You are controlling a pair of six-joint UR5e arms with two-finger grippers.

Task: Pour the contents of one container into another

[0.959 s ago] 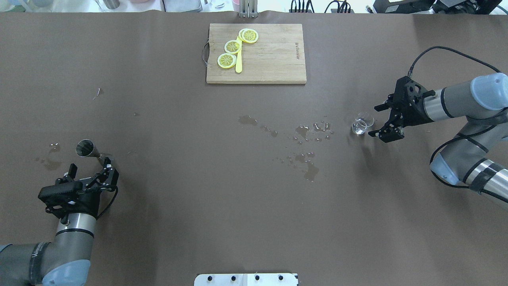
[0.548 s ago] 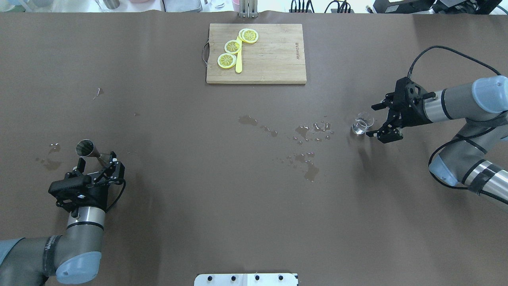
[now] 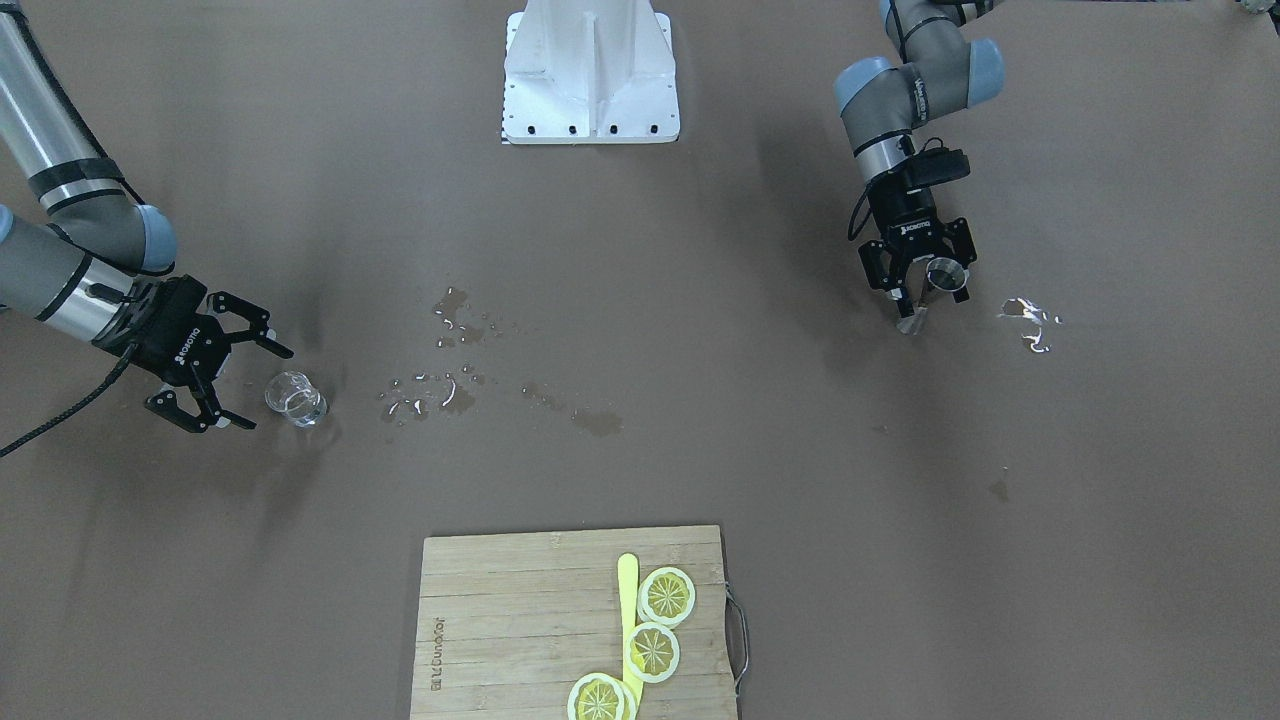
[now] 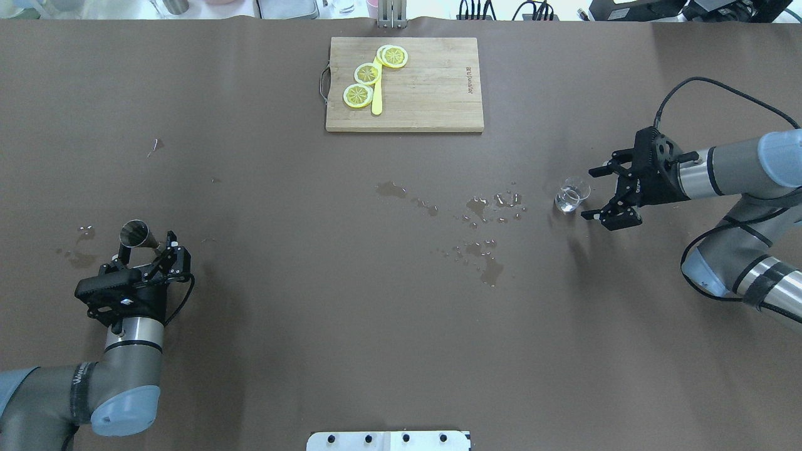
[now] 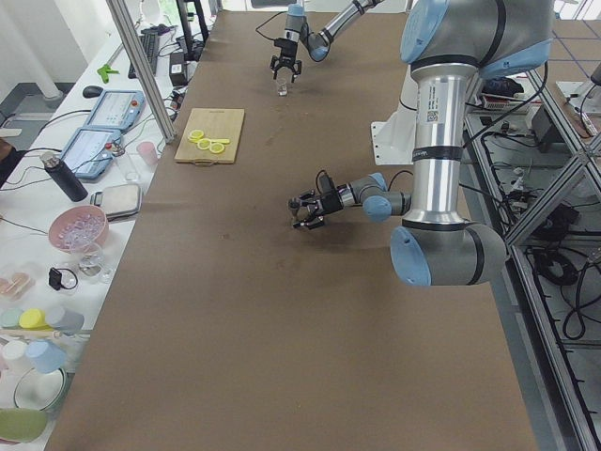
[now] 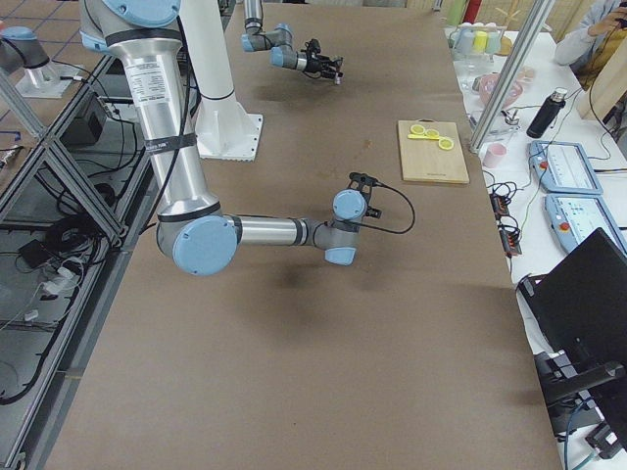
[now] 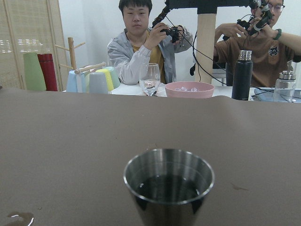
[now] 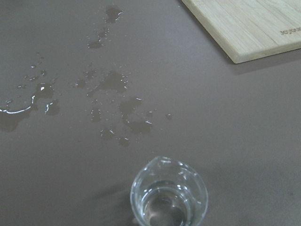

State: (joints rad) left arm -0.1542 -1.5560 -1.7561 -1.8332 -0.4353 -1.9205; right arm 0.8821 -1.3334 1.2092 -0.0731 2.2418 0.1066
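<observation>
The metal jigger [image 4: 135, 233] stands on the brown table at the near left, its inside dark. My left gripper [image 4: 149, 249] is open, with one finger on either side of the jigger's upper half; the front-facing view shows the jigger [image 3: 940, 280] between the spread fingers. It fills the lower middle of the left wrist view [image 7: 168, 186]. The small clear glass [image 4: 571, 194] stands at the right with clear liquid in it [image 8: 168, 197]. My right gripper [image 4: 590, 193] is open, slanting down, its fingertips just short of the glass [image 3: 295, 400].
A wooden cutting board [image 4: 432, 94] with lemon slices and a yellow knife lies at the far middle. Water spills [image 4: 482, 210] spread across the table's centre, and smaller ones [image 4: 78, 250] lie left of the jigger. People and cups are beyond the far edge.
My left gripper has moved forward, and its open fingers now straddle the jigger. My right wrist has shifted slightly, still open beside the glass.
</observation>
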